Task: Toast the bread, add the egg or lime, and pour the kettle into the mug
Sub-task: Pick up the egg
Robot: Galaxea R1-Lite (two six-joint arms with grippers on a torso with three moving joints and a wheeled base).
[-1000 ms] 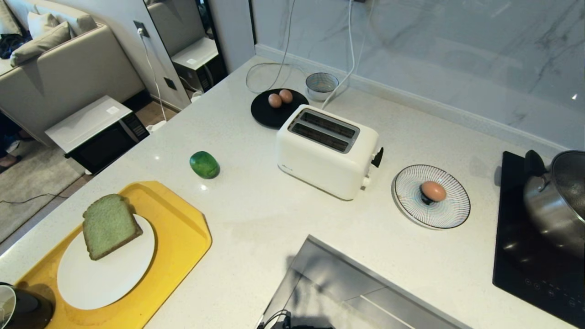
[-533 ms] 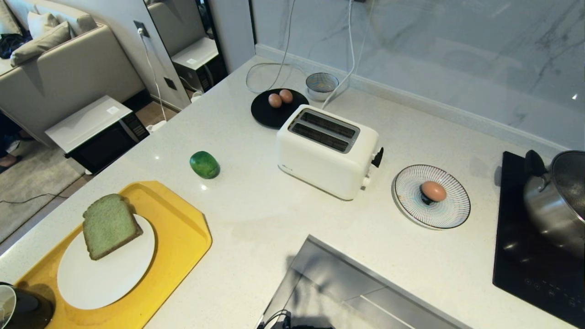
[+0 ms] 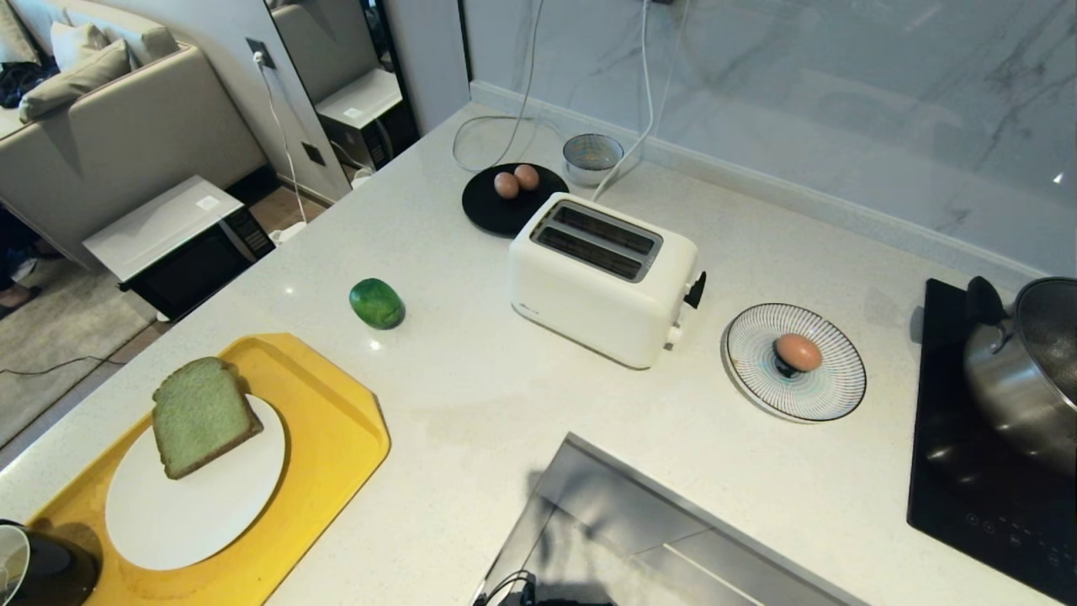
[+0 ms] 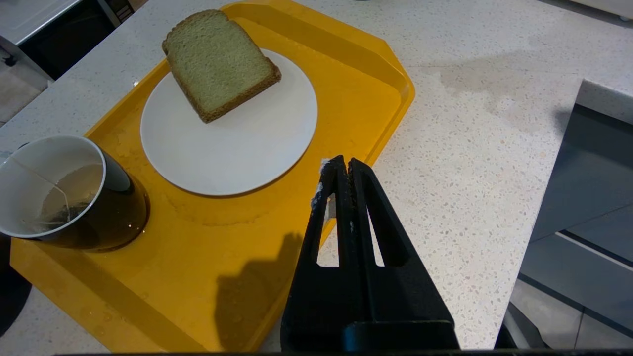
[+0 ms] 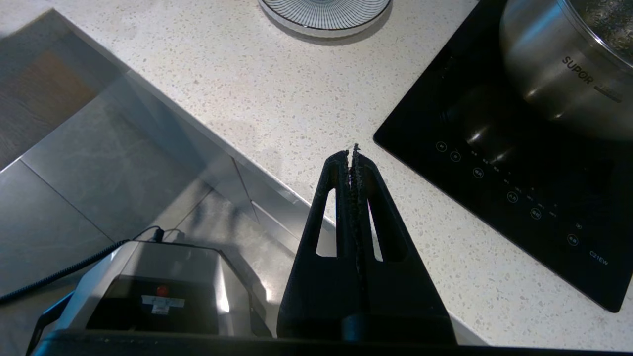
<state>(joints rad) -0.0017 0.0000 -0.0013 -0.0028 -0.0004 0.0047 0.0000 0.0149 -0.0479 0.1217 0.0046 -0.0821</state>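
The pale green bread lies half on a white plate on a yellow tray at the counter's near left. The dark mug, white inside, stands on the tray's near corner. A glossy lime lies beyond the tray. One egg rests on a striped plate, and two more eggs lie on a black plate. The kettle is out of view. My left gripper is shut and empty over the tray's edge. My right gripper is shut and empty above the counter by the hob. Neither arm shows in the head view.
A white two-slot toaster stands mid-counter, with its lever toward the striped plate. A steel pot sits on a black induction hob at the right. A small bowl and cables lie near the back wall. A grey recess cuts into the counter's front.
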